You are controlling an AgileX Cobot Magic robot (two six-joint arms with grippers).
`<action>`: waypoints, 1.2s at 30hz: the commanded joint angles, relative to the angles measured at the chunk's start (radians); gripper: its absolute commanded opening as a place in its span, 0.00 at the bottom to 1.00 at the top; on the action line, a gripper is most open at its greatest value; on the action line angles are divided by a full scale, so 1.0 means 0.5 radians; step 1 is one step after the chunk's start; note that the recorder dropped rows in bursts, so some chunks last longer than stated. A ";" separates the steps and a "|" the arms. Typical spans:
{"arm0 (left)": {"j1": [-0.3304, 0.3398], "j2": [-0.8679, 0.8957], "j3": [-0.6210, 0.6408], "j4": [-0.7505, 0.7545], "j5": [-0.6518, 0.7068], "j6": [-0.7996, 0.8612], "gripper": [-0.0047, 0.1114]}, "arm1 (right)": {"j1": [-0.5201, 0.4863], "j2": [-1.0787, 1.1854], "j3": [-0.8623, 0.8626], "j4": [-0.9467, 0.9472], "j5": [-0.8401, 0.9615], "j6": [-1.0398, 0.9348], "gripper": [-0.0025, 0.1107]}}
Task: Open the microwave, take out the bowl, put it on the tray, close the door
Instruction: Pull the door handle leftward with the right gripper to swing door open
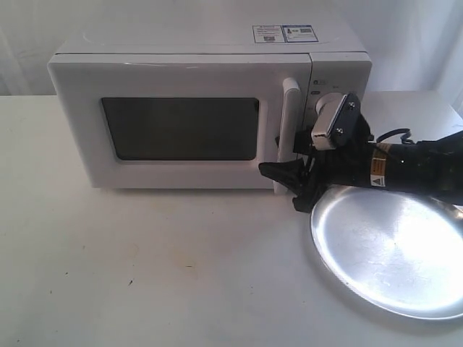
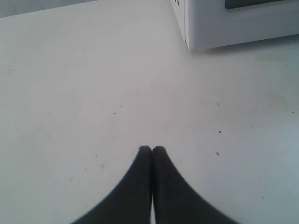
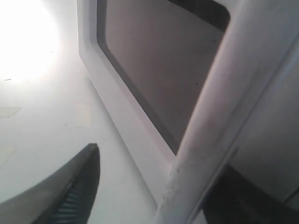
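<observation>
The white microwave (image 1: 210, 108) stands at the back of the table with its door (image 1: 181, 130) closed; a lower corner of it (image 2: 224, 23) shows in the left wrist view. The bowl is hidden. My right gripper (image 1: 289, 182) is open at the lower end of the vertical bar handle (image 1: 291, 123). In the right wrist view the handle (image 3: 219, 107) runs between the two spread fingers (image 3: 79, 186) of the right gripper (image 3: 159, 191), beside the dark window (image 3: 163, 65). The silver tray (image 1: 391, 253) lies at the right front. My left gripper (image 2: 152, 149) is shut and empty over bare table.
The white tabletop (image 1: 145, 260) stretches in front of the microwave. My right arm (image 1: 412, 163) reaches in over the tray's back rim. A black cable (image 1: 394, 134) lies behind it. The two dials are largely hidden by the wrist camera (image 1: 334, 119).
</observation>
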 commanded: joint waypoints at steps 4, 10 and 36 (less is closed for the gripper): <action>-0.008 -0.004 -0.005 -0.013 -0.002 -0.007 0.04 | 0.051 -0.159 -0.023 -0.626 -0.454 -0.163 0.02; -0.008 -0.004 -0.005 -0.013 -0.002 -0.007 0.04 | 0.047 -0.170 -0.023 -0.627 -0.424 -0.139 0.02; -0.008 -0.004 -0.005 -0.013 -0.002 -0.007 0.04 | 0.044 -0.492 0.013 -1.040 0.320 1.406 0.36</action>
